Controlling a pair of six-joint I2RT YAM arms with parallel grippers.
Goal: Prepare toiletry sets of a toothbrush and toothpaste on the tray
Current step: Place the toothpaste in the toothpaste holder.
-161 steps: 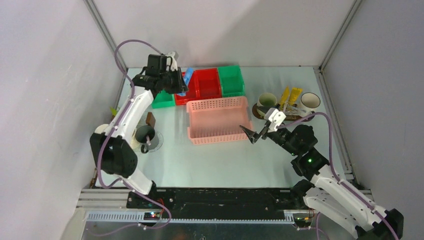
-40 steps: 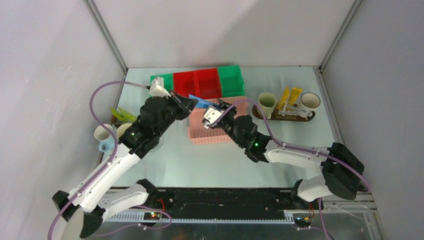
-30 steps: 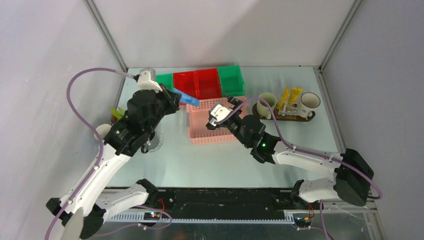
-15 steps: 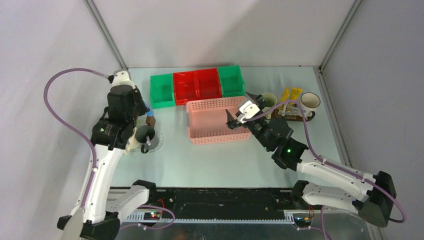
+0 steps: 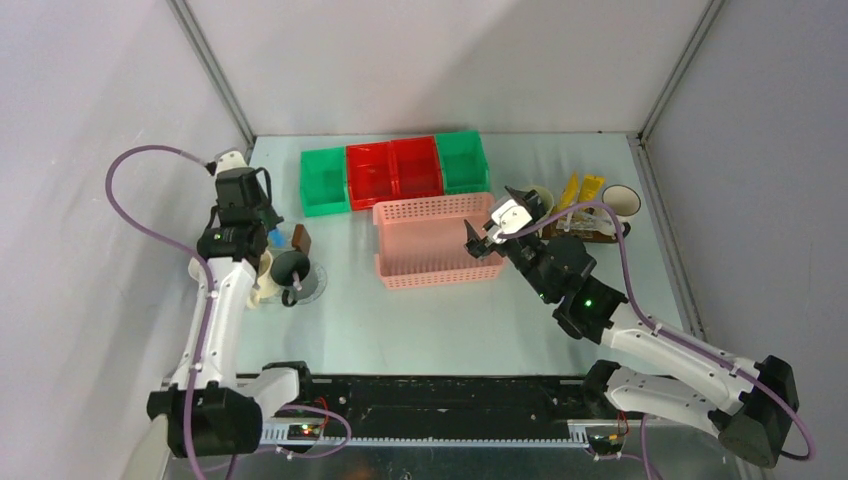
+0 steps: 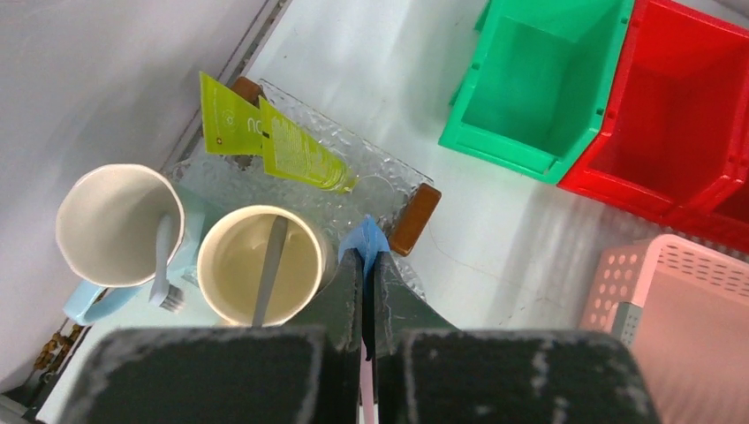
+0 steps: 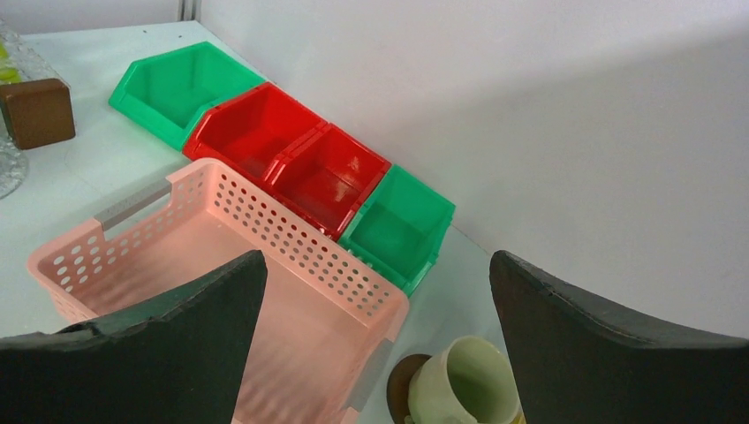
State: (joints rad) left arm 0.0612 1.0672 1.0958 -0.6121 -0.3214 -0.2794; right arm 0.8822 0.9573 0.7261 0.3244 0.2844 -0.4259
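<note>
My left gripper (image 6: 368,256) is shut on a small blue tube (image 6: 372,240), whose end sticks out past the fingertips. It hangs over the clear patterned disc (image 6: 353,190), beside a cream mug (image 6: 258,265) with a thin brush in it. A white mug (image 6: 119,225) and two yellow-green tubes (image 6: 269,141) lie further left. The dark brown tray (image 5: 605,236) at the right carries a pale mug (image 5: 537,199), a white mug (image 5: 620,203) and yellow tubes (image 5: 578,190). My right gripper (image 5: 492,232) stands wide open and holds nothing, between the pink basket and that tray.
The pink lattice basket (image 5: 435,240) sits mid-table, with a row of green and red bins (image 5: 395,170) behind it. A dark mug (image 5: 290,268) stands on the clear disc. The cage's left wall is close to the left arm.
The left arm swung left with the blue tube, from over the basket to over the disc by the mugs. The right gripper drew back right toward the tray and opened fully.
</note>
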